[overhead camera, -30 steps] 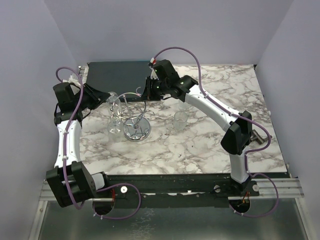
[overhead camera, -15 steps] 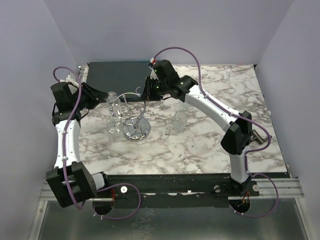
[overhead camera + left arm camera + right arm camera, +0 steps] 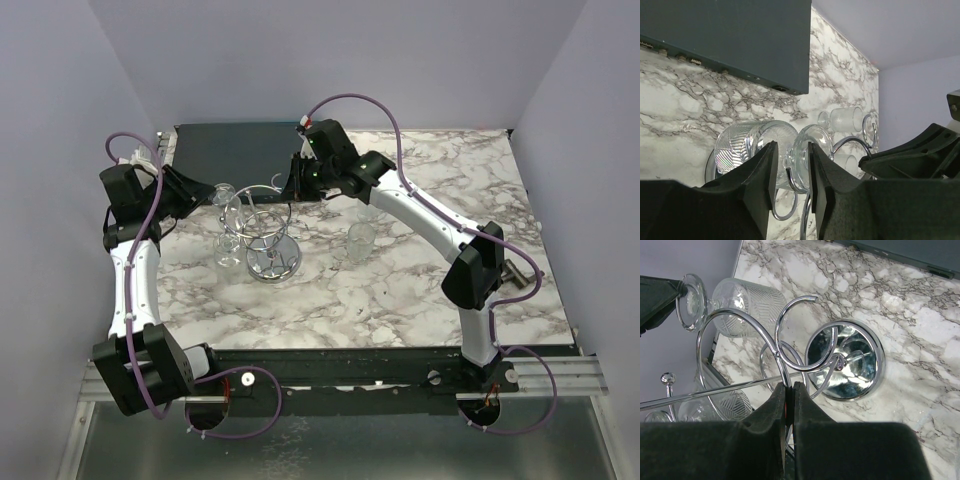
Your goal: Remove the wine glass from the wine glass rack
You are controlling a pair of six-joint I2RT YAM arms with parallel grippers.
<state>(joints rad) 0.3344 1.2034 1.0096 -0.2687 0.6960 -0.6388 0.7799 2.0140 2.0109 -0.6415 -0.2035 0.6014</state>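
The wine glass rack (image 3: pixel 271 248) is a chrome wire stand on a shiny disc base (image 3: pixel 845 362) in the middle-left of the marble table. A cut-glass wine glass (image 3: pixel 224 196) hangs from its left wire arm, with bowl (image 3: pixel 746 149) and foot (image 3: pixel 812 144) showing in the left wrist view. My left gripper (image 3: pixel 205 197) has its fingers a narrow gap apart (image 3: pixel 790 162), with the stem and the wire hook just beyond the fingertips. I cannot see contact. My right gripper (image 3: pixel 291 186) is shut on a wire arm of the rack (image 3: pixel 788 386). The glass also shows in the right wrist view (image 3: pixel 735 302).
A second glass (image 3: pixel 228 252) hangs low on the rack's near-left side. A third glass (image 3: pixel 360 240) stands on the marble right of the rack. A dark flat panel (image 3: pixel 235 150) lies at the back. A dark T-shaped bar (image 3: pixel 516 272) sits at the right edge.
My left arm has drawn back slightly to the left. The rack and the glass have shifted barely, if at all. The right arm holds still.
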